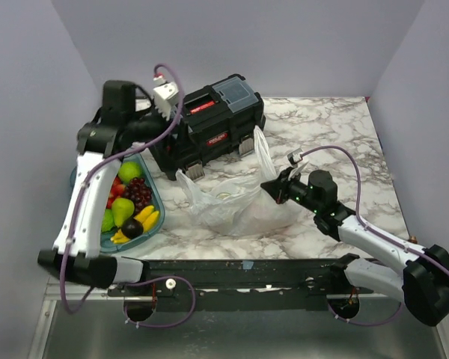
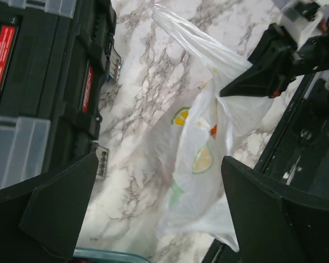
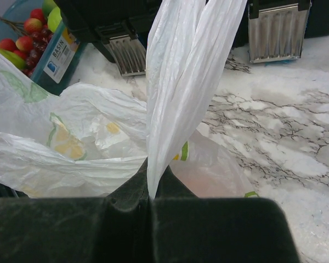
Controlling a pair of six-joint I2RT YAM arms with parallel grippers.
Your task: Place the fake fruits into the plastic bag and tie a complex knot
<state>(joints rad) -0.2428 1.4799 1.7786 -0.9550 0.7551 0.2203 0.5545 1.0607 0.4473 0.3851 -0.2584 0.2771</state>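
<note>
Your right claw [image 3: 152, 193] is clenched on a twisted strip of the bag [image 3: 71, 148], which rises straight out from between its fingers. It sits toward the right side of the desk [image 1: 337, 142], about midway between the near and far edges. From there the bag spreads left across the middle of the desk, slumped and crumpled, its far side just beside the toolbox [image 1: 209, 123]. Fruit shapes are printed on the plastic, and you cannot tell from here whether any real piece lies inside.

Your left claw [image 2: 160, 164] is released, its fingers spread wide and holding nothing. It hangs above the left part of the desk, between the toolbox and the tray [image 1: 156, 196].

The fruits [image 1: 127, 202] lie heaped in the tray at the left edge of the desk, apart from the bag: green, red, yellow and dark purple pieces together.
</note>
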